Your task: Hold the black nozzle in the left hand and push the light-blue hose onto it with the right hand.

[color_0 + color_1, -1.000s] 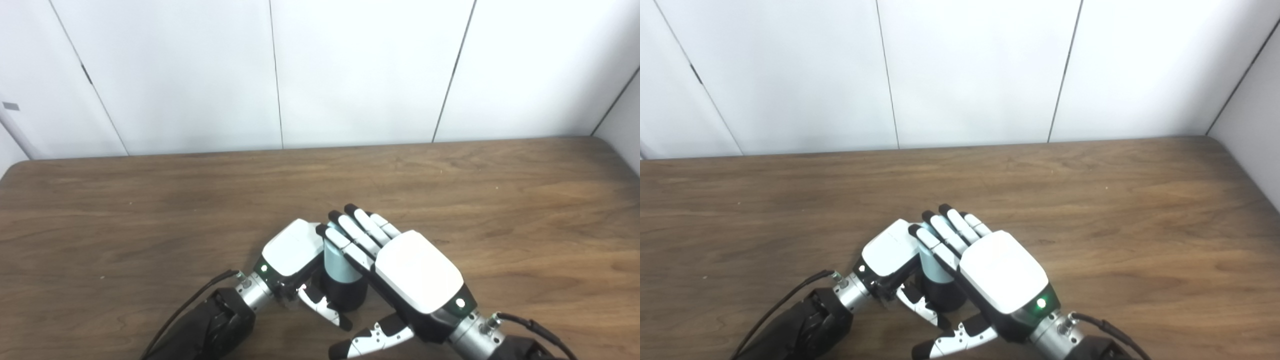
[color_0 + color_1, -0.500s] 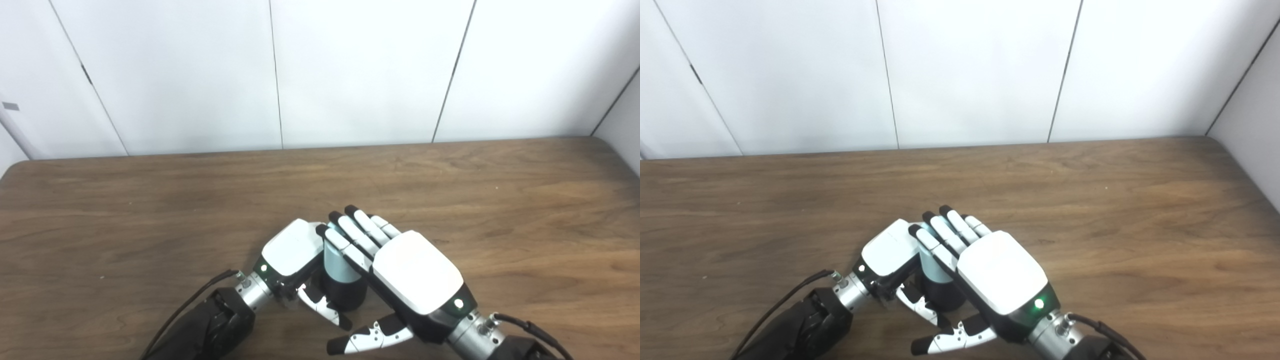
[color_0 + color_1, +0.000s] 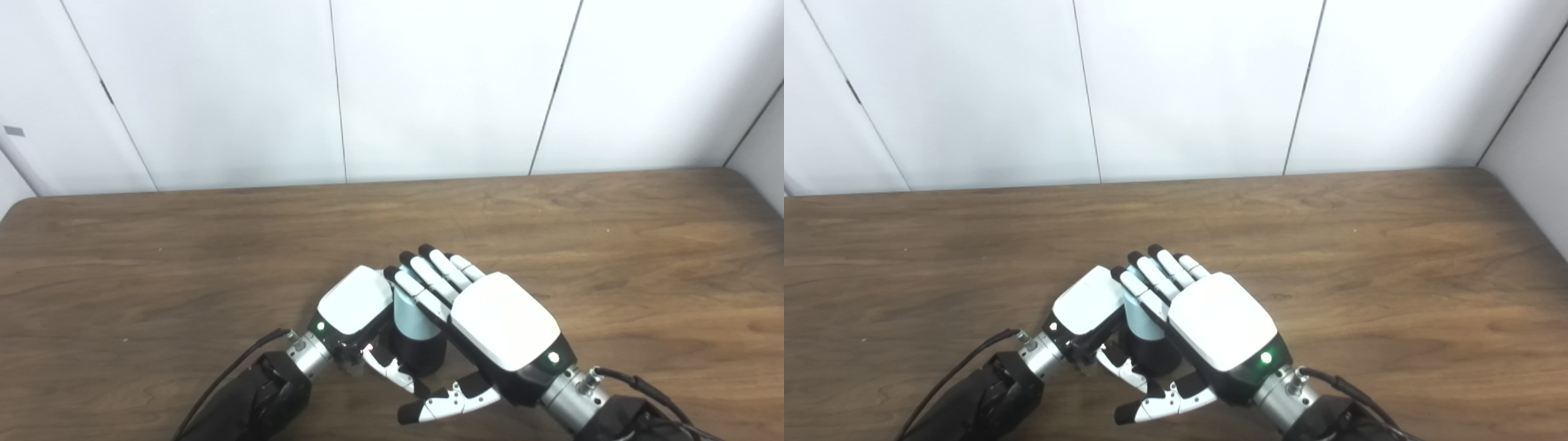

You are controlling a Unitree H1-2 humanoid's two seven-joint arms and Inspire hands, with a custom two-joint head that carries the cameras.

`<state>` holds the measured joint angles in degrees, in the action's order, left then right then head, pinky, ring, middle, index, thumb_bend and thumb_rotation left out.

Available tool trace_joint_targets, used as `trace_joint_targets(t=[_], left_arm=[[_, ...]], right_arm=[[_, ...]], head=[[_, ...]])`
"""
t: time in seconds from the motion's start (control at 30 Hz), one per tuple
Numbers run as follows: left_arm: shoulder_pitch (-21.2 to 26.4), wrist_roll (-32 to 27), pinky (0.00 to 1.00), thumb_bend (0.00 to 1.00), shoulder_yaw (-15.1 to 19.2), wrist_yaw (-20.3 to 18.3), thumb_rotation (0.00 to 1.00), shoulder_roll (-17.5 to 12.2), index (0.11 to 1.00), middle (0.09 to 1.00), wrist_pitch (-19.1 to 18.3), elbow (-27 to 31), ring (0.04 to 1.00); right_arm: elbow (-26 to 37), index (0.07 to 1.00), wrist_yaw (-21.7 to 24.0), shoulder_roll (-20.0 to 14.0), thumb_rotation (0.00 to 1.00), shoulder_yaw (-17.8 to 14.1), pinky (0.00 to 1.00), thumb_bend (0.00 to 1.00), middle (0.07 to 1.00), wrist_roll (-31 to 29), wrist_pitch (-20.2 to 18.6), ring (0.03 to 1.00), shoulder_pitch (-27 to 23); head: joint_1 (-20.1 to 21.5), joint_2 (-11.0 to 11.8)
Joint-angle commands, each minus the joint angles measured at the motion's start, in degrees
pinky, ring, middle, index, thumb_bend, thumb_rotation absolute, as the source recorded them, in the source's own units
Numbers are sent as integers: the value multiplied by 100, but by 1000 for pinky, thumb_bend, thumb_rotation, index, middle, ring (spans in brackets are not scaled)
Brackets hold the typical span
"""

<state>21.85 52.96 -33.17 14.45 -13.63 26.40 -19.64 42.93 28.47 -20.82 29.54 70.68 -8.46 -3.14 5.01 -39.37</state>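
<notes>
Both hands meet near the front middle of the wooden bench (image 3: 184, 257). Left hand (image 3: 355, 303) wraps the black nozzle (image 3: 422, 355), thumb across its front, so clamped on it, probably to brace it against the push. Nozzle stands upright at bench level; can't tell if its base touches the wood. Light-blue hose (image 3: 411, 318) is a short pale sleeve sitting upright directly on top of the nozzle, lower end meeting the black part; looks already seated or nearly so, depth hidden. Right hand (image 3: 496, 321) lies flat with fingers (image 3: 422, 285) straight and together over the hose top, thumb splayed low and apart near the bench: holding nothing, apparently set to press down with fingers or palm rather than grip. Contact with the hose top not clearly visible. No containers in view, nothing else on the bench
</notes>
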Motion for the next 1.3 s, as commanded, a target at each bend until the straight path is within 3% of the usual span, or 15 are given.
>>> trace_joint_targets(t=[0.0, 0.33, 0.83, 1.27], left_arm=[[-1439, -352, 614, 502, -431, 550, 0, 677, 518, 464, 49, -1080, 445], [-1417, -371, 614, 502, -445, 567, 0, 697, 519, 466, 50, -1101, 441], [-1461, -321, 614, 502, -369, 468, 0, 693, 518, 464, 42, -973, 444], [-1437, -278, 607, 503, -323, 462, 0, 760, 517, 466, 32, -1023, 443]], right_arm=[[-1592, 973, 2244, -401, 1000, 610, 936, 690, 1000, -689, -3, 995, 535], [-1715, 972, 2214, -429, 1000, 647, 934, 739, 1000, -693, 18, 997, 496], [-1570, 979, 2540, -391, 1000, 758, 951, 736, 1000, -445, -7, 1000, 442], [-1679, 978, 2518, -449, 1000, 758, 950, 747, 1000, -499, 24, 1000, 399]], head=[[7, -2], [6, -10], [6, -93], [-19, -92]])
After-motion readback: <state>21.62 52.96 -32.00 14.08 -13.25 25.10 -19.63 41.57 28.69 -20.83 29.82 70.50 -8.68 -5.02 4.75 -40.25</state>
